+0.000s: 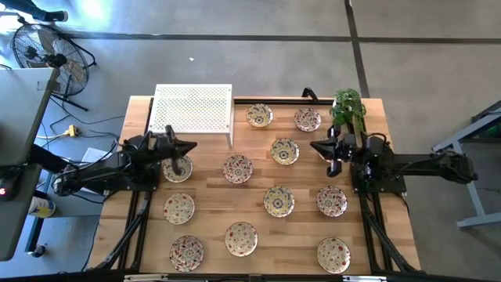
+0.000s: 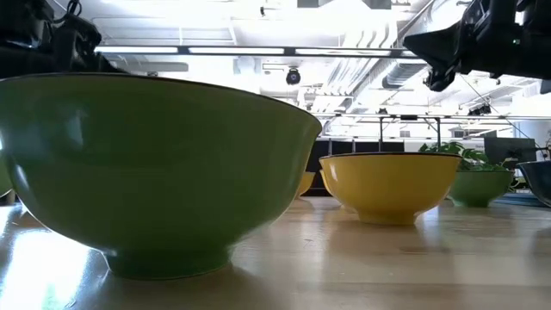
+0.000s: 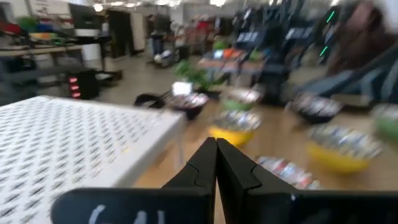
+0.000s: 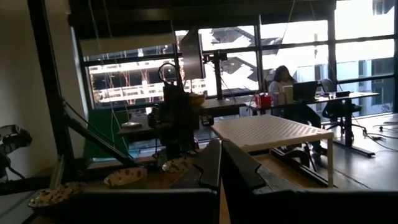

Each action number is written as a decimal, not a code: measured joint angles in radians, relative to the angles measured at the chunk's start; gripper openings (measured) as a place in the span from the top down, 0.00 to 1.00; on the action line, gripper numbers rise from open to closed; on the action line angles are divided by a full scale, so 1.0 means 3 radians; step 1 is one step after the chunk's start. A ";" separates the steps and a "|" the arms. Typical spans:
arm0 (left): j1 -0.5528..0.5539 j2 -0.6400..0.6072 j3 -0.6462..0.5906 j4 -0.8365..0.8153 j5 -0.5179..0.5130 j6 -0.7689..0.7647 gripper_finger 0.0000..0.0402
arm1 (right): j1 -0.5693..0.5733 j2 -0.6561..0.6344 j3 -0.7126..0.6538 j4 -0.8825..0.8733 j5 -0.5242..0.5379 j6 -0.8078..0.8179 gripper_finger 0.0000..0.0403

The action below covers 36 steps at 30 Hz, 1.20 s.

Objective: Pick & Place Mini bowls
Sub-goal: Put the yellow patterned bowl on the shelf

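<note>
Several mini bowls, cream with red and yellow floral patterns, rest on their bases all over the wooden table (image 1: pixel 258 184); one (image 1: pixel 238 168) sits in the middle and another (image 1: pixel 177 168) lies just beside my left arm. From the side their outer walls show green (image 2: pixel 155 172), yellow or dark (image 2: pixel 392 185). My left gripper (image 1: pixel 193 146) is shut and points level toward the table's right, above the table, beside the white rack (image 1: pixel 193 108). My right gripper (image 1: pixel 315 146) is shut too, pointing toward the left, near a bowl (image 1: pixel 284 150). Both wrist views show the fingertips (image 3: pixel 216 148) (image 4: pixel 221 148) closed with nothing between them.
The white perforated rack (image 3: pixel 74 143) stands on legs at the table's far left. A potted green plant (image 1: pixel 348 106) sits at the far right corner. A fan (image 1: pixel 43 47) and a desk stand off the table to the left. A person sits at a desk (image 4: pixel 283 78) far behind.
</note>
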 joint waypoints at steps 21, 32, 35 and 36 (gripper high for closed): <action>-0.0001 0.0235 0.0183 0.0336 0.0827 -0.1270 1.00 | 0.0567 0.0469 0.0003 0.0573 0.0410 -0.0343 1.00; -0.0001 0.1242 0.1082 -0.0587 0.0745 -0.0994 1.00 | 0.0567 0.0468 0.0003 0.0748 0.0383 -0.0659 1.00; -0.0001 0.1484 0.1377 -0.1135 0.0741 -0.0991 1.00 | 0.0567 0.0468 0.0003 0.0749 0.0382 -0.0719 1.00; -0.0001 0.1565 0.1471 -0.1342 0.0740 -0.0989 1.00 | 0.0567 0.0468 0.0003 0.0751 0.0382 -0.0735 1.00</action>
